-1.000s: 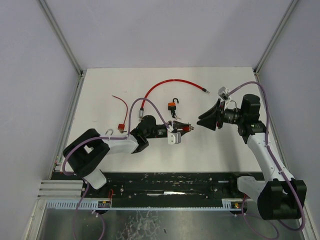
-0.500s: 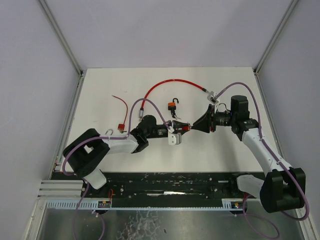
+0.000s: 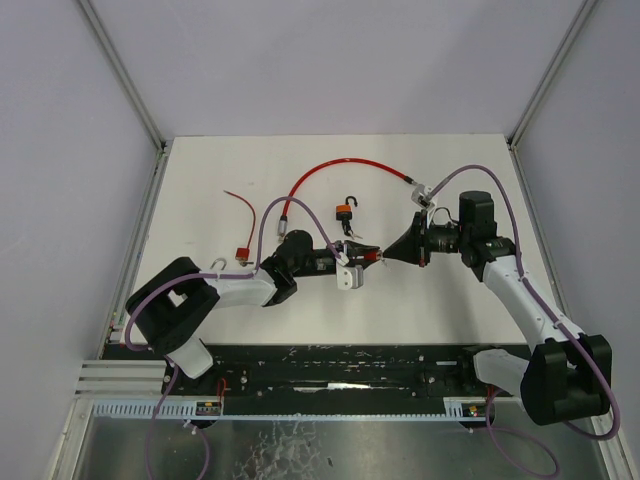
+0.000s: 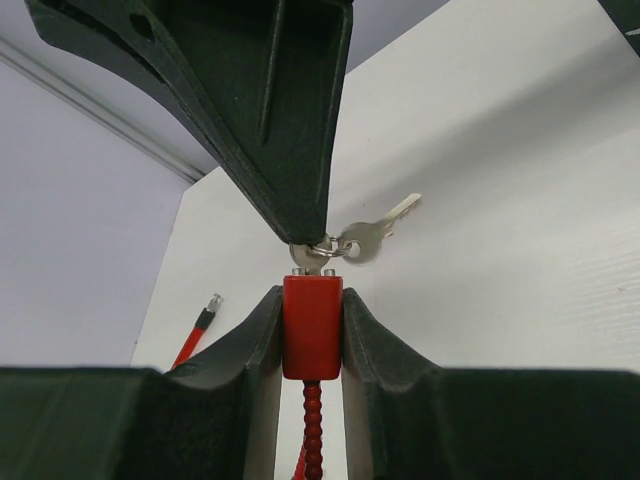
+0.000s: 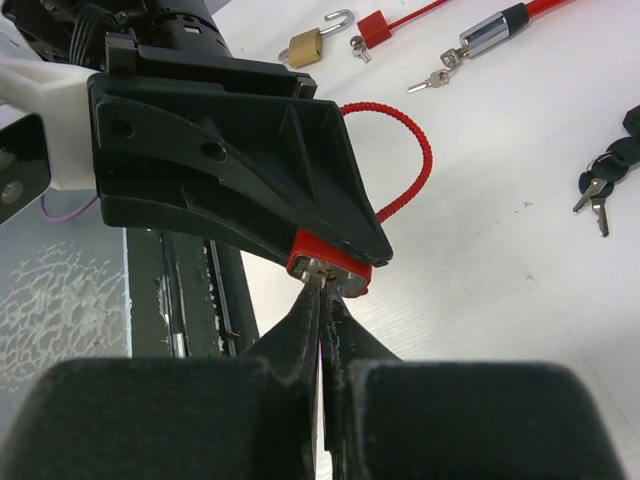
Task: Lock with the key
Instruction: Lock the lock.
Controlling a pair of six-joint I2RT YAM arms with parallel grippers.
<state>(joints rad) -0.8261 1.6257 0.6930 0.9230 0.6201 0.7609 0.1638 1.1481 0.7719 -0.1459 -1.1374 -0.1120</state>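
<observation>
Locate the red lock body (image 4: pixel 312 325) over the middle of the white tabletop (image 3: pixel 420 300) — the left end effector (image 4: pixel 312 300) grasps it between both fingers. The right end effector (image 5: pixel 322 287) is clenched on the key (image 4: pixel 306 257) at the lock's top end — a spare key (image 4: pixel 380 232) hangs from the ring (image 4: pixel 331 247).

No readable text, label, number or brand anywhere, not even on the red lock (image 4: pixel 312 325) or its keys (image 4: pixel 375 232)

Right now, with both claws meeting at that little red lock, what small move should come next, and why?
Probably rotate the right gripper to turn the key: it is shut on the key, seated in the red lock that the left gripper clamps.
</observation>
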